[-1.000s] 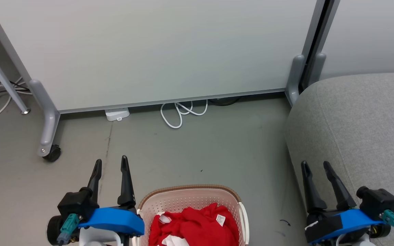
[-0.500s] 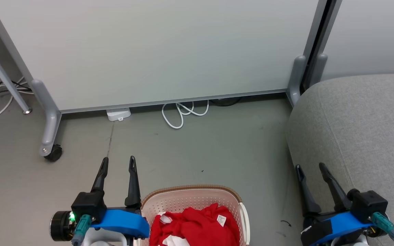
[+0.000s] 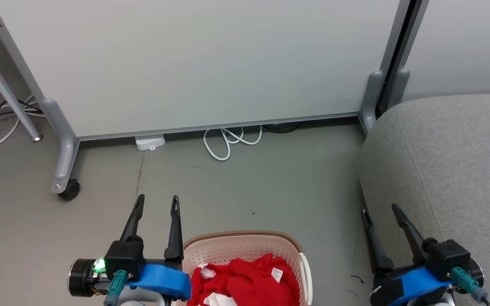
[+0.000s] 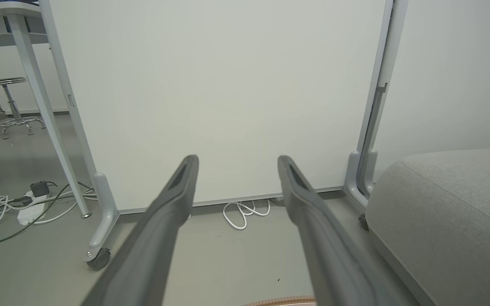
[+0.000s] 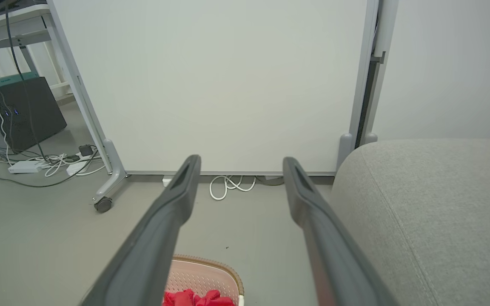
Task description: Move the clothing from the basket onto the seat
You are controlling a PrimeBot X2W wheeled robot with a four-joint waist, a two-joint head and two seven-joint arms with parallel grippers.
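**Red clothing heaped in basket; both hands open and empty**

The clothing (image 3: 245, 282) lay crumpled in the cream basket (image 3: 245, 245), which stood on the floor (image 3: 270, 187) at the bottom of the head view. A white label (image 3: 275, 274) showed among the folds.

Judgement: the fabric looked soft, light and limp. It should bunch and drape rather than slip, and nothing about it looked fragile. The likeliest hold was a raised fold near the top of the heap, pinched deep enough to lift a garment clear of the perforated wall. How the pieces were tangled could not be told.

The left hand (image 3: 158, 197) was spread wide and held nothing, just beside the basket's left rim. The right hand (image 3: 379, 209) was equally wide and empty, at the near edge of the grey seat (image 3: 449, 161).

The seat was broad, rounded and upholstered, and stood to the right of the basket. Behind stood a pale partition (image 3: 211, 63) on a caster (image 3: 69, 190), with a coiled white cable (image 3: 228, 144) at its foot.
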